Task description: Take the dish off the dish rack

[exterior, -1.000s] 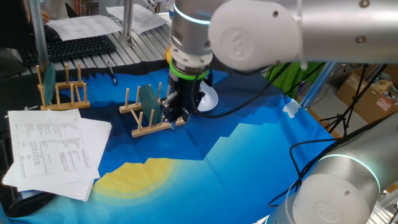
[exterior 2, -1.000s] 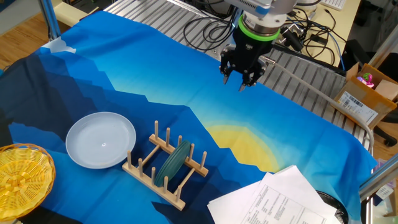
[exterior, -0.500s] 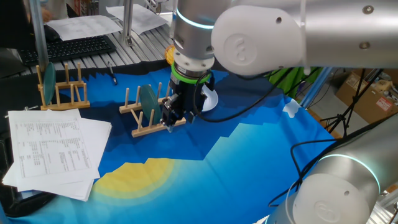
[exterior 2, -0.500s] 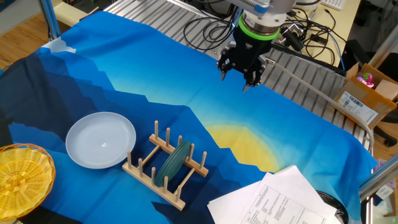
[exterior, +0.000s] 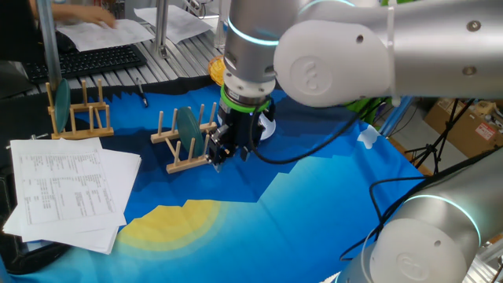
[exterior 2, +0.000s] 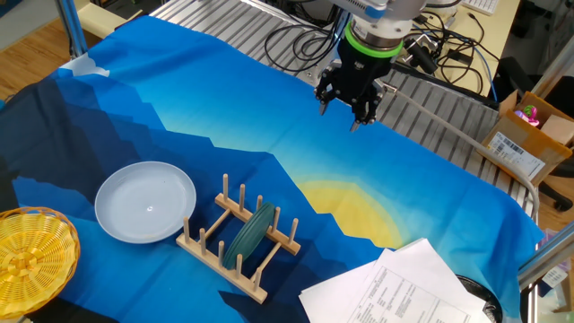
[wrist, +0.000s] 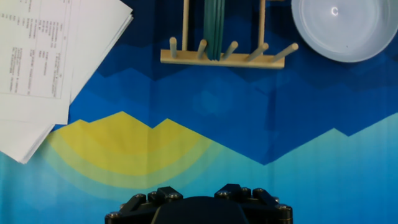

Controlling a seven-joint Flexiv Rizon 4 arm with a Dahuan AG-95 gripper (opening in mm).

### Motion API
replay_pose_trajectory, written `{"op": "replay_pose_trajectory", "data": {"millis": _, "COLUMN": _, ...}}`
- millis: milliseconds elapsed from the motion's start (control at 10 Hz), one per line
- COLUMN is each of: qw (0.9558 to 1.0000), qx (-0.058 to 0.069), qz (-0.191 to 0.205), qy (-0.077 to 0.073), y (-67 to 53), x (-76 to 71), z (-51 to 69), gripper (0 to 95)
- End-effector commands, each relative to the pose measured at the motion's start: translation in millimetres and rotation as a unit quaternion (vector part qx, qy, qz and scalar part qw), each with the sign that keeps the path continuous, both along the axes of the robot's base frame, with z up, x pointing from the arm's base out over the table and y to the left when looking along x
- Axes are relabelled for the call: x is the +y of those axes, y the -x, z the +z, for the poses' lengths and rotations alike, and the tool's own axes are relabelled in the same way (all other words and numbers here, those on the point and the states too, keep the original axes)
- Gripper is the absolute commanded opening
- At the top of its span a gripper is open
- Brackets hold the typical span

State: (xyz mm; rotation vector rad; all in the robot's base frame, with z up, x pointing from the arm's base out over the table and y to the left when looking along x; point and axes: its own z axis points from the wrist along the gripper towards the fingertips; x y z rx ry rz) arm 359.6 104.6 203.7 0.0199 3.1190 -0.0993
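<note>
Blue cloth (exterior 2: 269, 99) covers table; white dish (exterior 2: 145, 202) flat on it.

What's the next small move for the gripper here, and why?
Probably travel across toward the dish rack and come down over the green dish. The gripper hangs open and empty, apart from the rack; the green dish stands on edge between the pegs. The white dish already lies flat on the cloth beside it.
</note>
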Motion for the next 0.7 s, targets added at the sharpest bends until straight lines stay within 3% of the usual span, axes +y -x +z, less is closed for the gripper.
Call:
{"op": "replay_pose_trajectory", "data": {"millis": 100, "qw": 1.0000, "qx": -0.001, "qz": -0.003, "qy": -0.001, "y": 3.8, "x": -0.1, "z": 0.0, "gripper": 57.0}}
{"op": "replay_pose_trajectory", "data": {"millis": 700, "qw": 0.9999, "qx": 0.002, "qz": -0.012, "qy": -0.004, "y": 8.0, "x": 2.8, "z": -9.1, "gripper": 57.0}}
